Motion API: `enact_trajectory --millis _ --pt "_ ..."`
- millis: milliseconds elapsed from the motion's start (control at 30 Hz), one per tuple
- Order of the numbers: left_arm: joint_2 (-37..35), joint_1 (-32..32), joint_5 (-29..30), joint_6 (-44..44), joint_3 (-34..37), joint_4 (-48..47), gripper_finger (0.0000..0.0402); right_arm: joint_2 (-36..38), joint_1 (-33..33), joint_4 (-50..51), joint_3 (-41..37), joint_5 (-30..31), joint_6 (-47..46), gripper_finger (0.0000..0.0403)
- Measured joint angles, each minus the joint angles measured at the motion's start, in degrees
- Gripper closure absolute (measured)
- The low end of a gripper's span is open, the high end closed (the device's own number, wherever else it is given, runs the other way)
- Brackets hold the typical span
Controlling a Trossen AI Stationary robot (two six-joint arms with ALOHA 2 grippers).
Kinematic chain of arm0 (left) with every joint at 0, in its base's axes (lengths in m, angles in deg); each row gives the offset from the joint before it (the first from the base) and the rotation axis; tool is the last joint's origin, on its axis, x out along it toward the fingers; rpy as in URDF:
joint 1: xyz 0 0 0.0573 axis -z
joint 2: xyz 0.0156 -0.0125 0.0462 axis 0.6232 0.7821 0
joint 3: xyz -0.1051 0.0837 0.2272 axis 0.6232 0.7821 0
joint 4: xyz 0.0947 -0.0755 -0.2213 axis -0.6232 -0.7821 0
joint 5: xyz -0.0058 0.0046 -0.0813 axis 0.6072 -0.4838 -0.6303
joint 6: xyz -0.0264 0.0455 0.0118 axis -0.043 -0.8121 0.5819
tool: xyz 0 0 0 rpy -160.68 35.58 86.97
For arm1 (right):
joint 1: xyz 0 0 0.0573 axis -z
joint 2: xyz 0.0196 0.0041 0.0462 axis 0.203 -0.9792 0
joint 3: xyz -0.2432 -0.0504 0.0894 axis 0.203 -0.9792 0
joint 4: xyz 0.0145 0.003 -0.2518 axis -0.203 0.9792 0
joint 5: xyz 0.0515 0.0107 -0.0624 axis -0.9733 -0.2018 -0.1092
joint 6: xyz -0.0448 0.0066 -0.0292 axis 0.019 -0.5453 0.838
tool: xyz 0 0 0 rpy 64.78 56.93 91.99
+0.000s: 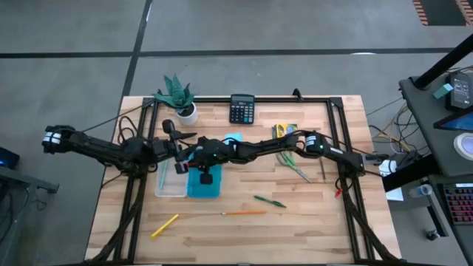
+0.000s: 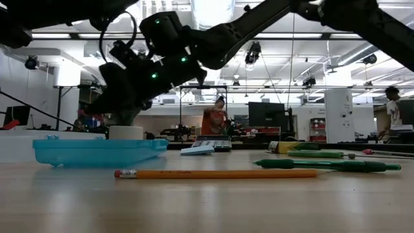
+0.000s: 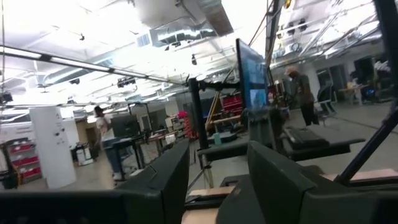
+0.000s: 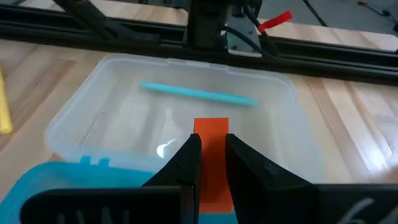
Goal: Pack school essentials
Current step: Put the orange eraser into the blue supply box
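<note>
Packing has barely begun, judging by how much stationery lies loose on the counter.

Nearest the front edge are a yellow marker, an orange pencil and a green pen, all well apart from the box. None of them is packed.

Behind these, left of centre, the clear box stands open with its teal lid lying just beside it. The right wrist view shows a single teal pen lying across the box floor, the only thing seen inside.

The right gripper reaches across the counter and hangs over the box, its jaws closed narrowly on a flat orange-red piece, probably the eraser. The eraser is above the near end of the box, over the edge of the lid, and not yet set down. By my judgement this is the second item about to go in.

The left gripper waits beside the box on the plant side, its jaws parted with nothing between them.

Farther right, the green-handled scissors and some thin sticks that I cannot name with certainty lie near the right arm. Beyond them sit the yellow crayon box and, half hidden by the arms, the light-blue sticky-note pad.

At the far edge stand a calculator and a potted plant. Most of the job is left.
</note>
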Motion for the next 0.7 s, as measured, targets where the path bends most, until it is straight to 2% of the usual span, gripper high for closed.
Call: enact_trajectory --millis 300,700 --pt "-3.6 1.5 0.0 -0.1 0.0 -3.7 0.0256 -6.7 -0.1 -2.6 8.9 -1.4 0.4 0.0358" --pt "-8.5 2.6 0.0 -0.1 0.0 -9.9 0.0256 -10.2 0.1 -9.4 10.1 -1.3 -0.5 0.0348"
